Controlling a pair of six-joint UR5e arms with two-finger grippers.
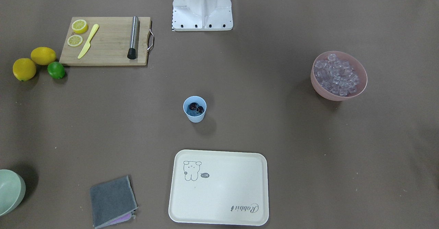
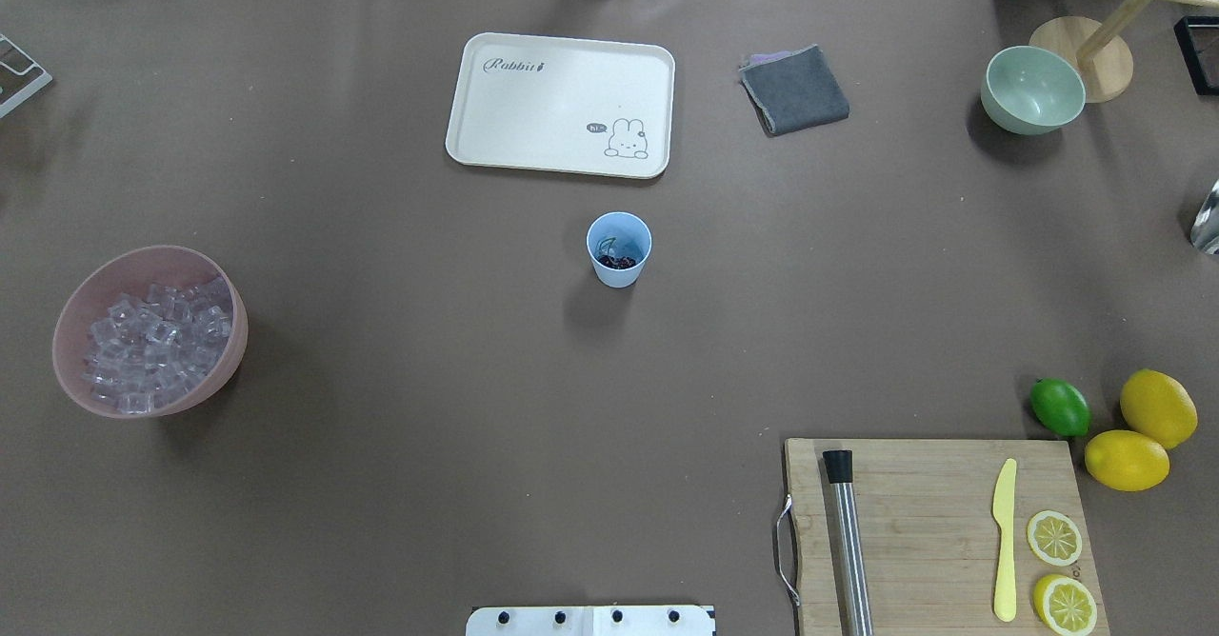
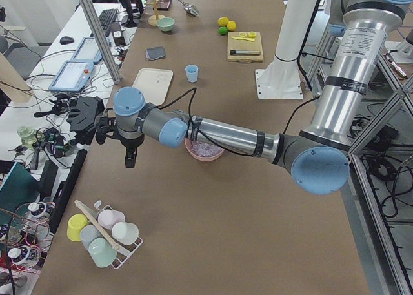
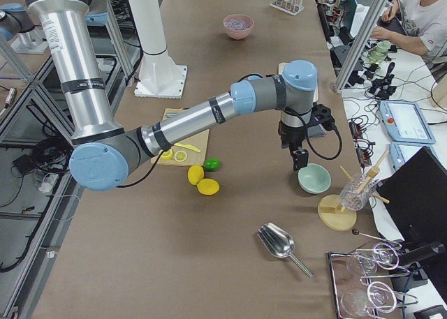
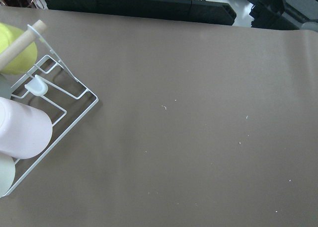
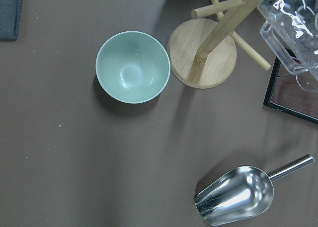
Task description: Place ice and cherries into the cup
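The left tool [image 3: 131, 158] hung pointing down over the tabletop [image 2: 381, 484] beyond the pink bowl [image 2: 69, 308], not far from a wire rack [image 5: 64, 95] of cups. It showed only in a side view, so how far it was open could not be told, but it held nothing. The right tool [image 4: 299, 158] hung over the opposite end, just beside the pale green bowl [image 6: 132, 68], with a metal scoop [image 6: 236, 194] lying nearby. Its opening could not be told either. The cup [image 1: 194, 115] stood upright near the middle of the tabletop, well apart from both tools and near the cream tray [image 1: 219, 194]. The cherries [image 1: 197, 108] lay inside the cup, dark against its blue bottom. The ice [image 1: 336, 73] was heaped in the pink bowl on the robot's left side. A cutting board [image 1: 109, 40] lay on the robot's right side.
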